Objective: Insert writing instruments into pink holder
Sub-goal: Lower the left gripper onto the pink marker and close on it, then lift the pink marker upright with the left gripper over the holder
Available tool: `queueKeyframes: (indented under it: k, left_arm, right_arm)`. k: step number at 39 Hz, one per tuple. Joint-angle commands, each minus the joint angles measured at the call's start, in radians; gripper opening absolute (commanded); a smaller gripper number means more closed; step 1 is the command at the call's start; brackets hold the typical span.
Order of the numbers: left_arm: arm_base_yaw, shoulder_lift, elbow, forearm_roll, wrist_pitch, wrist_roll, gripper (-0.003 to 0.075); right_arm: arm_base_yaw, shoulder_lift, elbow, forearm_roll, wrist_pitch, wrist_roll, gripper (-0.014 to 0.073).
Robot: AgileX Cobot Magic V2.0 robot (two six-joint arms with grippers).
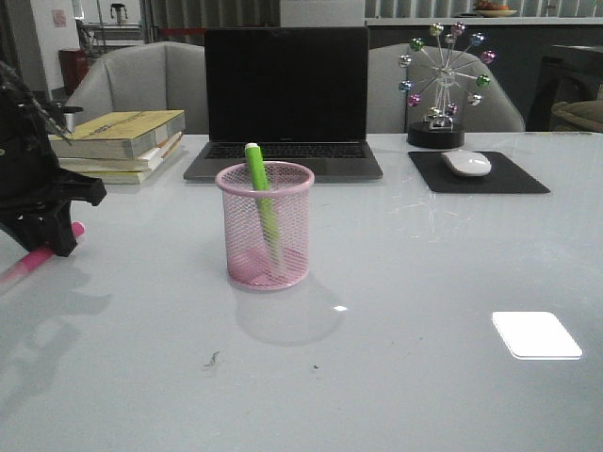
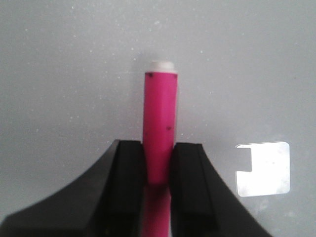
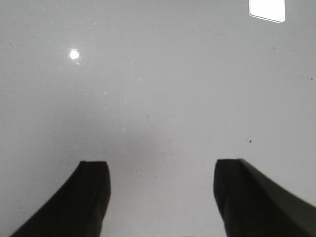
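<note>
The pink holder (image 1: 265, 226), a round wire-mesh cup, stands mid-table in the front view. A bright green marker (image 1: 261, 200) leans inside it, its top poking above the rim. At the far left, low over the table, my left gripper (image 1: 58, 235) is shut on the hot pink marker (image 1: 28, 263). In the left wrist view that pink marker (image 2: 160, 123) runs between the two black fingers (image 2: 129, 168), white end pointing away. My right gripper (image 3: 162, 170) is open over bare table; it does not show in the front view.
An open laptop (image 1: 286, 99) sits behind the holder. Stacked books (image 1: 127, 141) lie at the back left. A mouse (image 1: 466, 163) on a black pad (image 1: 479, 174) and a ferris-wheel ornament (image 1: 443, 80) are at the back right.
</note>
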Motion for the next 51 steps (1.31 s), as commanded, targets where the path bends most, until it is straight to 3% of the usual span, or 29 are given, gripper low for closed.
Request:
queueKeyframes:
  k: [1,8,15,25,36,45,51]
  left_arm:
    - [-0.008,-0.025,-0.03,0.0,0.083,0.0,0.0102]
    - [-0.032,-0.058,-0.111,-0.01,0.12,0.002,0.0101]
    - [-0.078,-0.152,-0.194,-0.01,0.058,0.02,0.0101]
    - [-0.166,-0.32,-0.213,-0.091,-0.19,0.041,0.0101]
    - [-0.316,-0.374,-0.207,-0.185,-0.435,0.107,0.0101]
    - [-0.456,-0.386,-0.065,-0.194,-0.74,0.105,0.0101]
    - [-0.49,-0.398,0.076,-0.305,-0.946,0.103,0.0101]
  right_arm:
    - [-0.006,-0.015,-0.026,-0.01,-0.052,-0.005,0.0551]
    - [-0.006,-0.015,-0.026,-0.01,-0.052,-0.005,0.0551]
    - [-0.006,-0.015,-0.026,-0.01,-0.052,-0.005,0.0551]
    - [-0.006,-0.015,-0.026,-0.01,-0.052,-0.005,0.0551]
    - [-0.006,-0.015,-0.026,-0.01,-0.052,-0.005,0.0551]
    - [-0.006,-0.015,-0.025,-0.01,-0.052,-0.005,0.0551]
    - [-0.006,-0.015,-0.008,-0.011,-0.038,-0.005,0.0551]
